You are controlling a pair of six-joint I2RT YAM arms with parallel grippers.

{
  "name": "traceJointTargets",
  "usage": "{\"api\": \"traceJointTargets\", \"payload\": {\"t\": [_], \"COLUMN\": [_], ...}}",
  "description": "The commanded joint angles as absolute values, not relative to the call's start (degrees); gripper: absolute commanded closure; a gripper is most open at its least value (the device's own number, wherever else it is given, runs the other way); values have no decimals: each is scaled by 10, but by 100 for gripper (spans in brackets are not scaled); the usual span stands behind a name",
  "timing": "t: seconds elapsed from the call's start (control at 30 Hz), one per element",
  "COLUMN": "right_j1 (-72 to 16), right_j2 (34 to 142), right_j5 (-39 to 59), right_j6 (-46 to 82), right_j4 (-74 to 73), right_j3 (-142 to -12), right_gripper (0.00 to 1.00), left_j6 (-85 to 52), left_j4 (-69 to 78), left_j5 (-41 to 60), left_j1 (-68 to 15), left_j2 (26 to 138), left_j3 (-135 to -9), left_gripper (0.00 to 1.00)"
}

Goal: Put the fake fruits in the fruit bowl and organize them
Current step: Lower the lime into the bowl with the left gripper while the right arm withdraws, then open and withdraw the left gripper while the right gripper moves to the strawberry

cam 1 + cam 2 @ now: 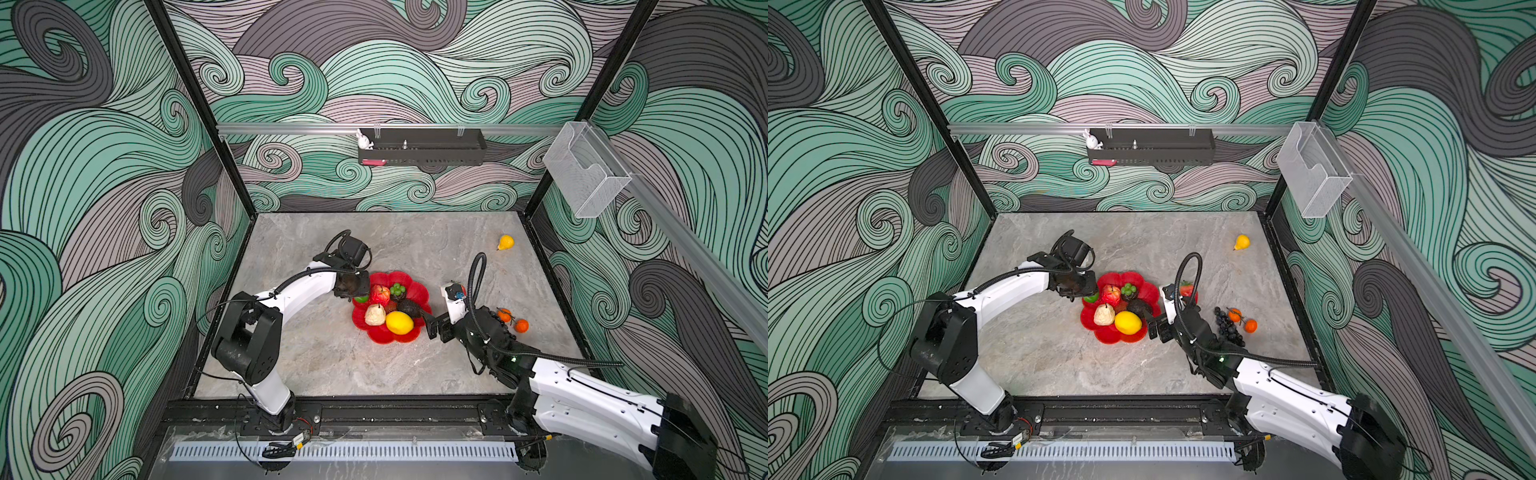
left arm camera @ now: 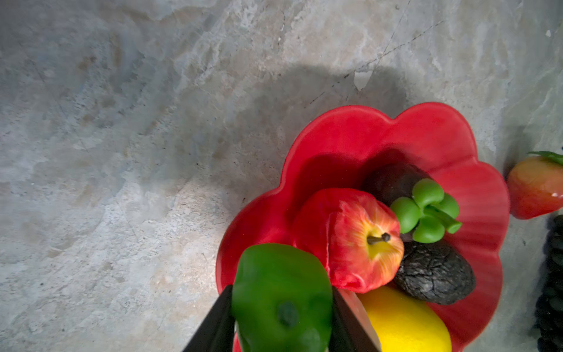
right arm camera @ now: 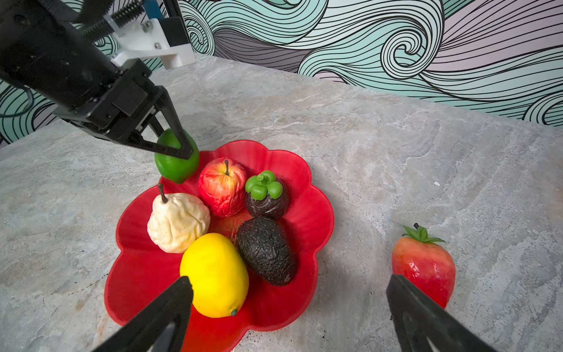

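The fruit bowl sits a little below centre in both top views, on the grey stone tabletop. The left gripper reaches in from the left of the frame and stands over the bowl's left rim; its jaws are partly closed on the green fruit, one finger on each side of it. Whether that fruit touches the dish cannot be told.

Five fruits lie close together inside the bowl: the red apple just beside the green fruit; a dark fruit with a green cap touching the apple; the dark avocado; the beige pear; the yellow lemon nearest the lower rim in the top views.

The right gripper is just beside the bowl's lower right rim in the top views; its jaws are spread wide and hold nothing.

The strawberry lies on the table just right of the bowl. The dark grape bunch and the tiny oranges lie farther right, near each other. A small yellow pear-shaped fruit lies well apart, toward the upper right of the tabletop.
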State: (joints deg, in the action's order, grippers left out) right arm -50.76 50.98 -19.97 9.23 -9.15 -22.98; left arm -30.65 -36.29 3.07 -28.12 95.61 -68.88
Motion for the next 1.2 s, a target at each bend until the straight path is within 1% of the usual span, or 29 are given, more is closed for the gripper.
{"api": "traceJointTargets", "payload": {"t": [0.0, 0.23, 0.33, 0.53, 0.73, 0.93, 1.03, 1.17], "right_j1": [-505, -503, -504, -503, -496, -457, -425, -383], "right_j2": [514, 518, 518, 518, 520, 514, 508, 514], "right_j5": [-204, -203, -203, -203, -216, -210, -194, -190], "right_j6": [97, 97, 97, 97, 113, 149, 160, 174], "right_j4": [-97, -98, -98, -98, -72, -30, 5, 80], "right_j3": [-232, -233, -233, -233, -242, -254, -264, -302], "right_gripper": [0, 0, 0, 0, 0, 1, 2, 2], "left_j6": [-316, -321, -320, -322, -326, -339, -340, -340], "left_j4": [-370, -365, -363, -365, -371, -367, -359, -318], "left_j5": [52, 59, 65, 62, 54, 34, 16, -15], "left_j1": [-277, -276, -277, -276, -276, -276, -275, -276], "left_j2": [971, 985, 985, 979, 946, 882, 830, 718], "left_j3": [-706, -705, -703, -702, -693, -662, -634, -560], "left_gripper": [56, 53, 48, 42, 40, 34, 33, 30]}}
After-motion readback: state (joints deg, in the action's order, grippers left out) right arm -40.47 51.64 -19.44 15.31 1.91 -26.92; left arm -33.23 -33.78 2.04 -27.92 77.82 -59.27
